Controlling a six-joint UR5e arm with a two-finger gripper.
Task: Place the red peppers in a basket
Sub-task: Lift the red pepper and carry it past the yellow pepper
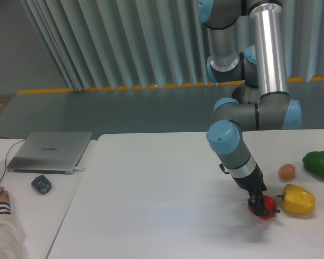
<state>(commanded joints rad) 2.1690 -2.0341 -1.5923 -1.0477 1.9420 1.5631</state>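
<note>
Yellow pepper (298,199) (green pepper (318,163) beyond)

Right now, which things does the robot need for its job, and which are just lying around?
Needed: red pepper, gripper with its jaws around it. No basket shows.

Lying around: yellow pepper, green pepper, small orange-pink fruit, laptop, mouse.

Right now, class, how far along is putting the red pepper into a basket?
Nothing is finished. In hand: the gripper is down at the red pepper, jaws around it, though grip is unclear. The pepper sits on the table. Left: lifting and placing; no basket is in view.
</note>
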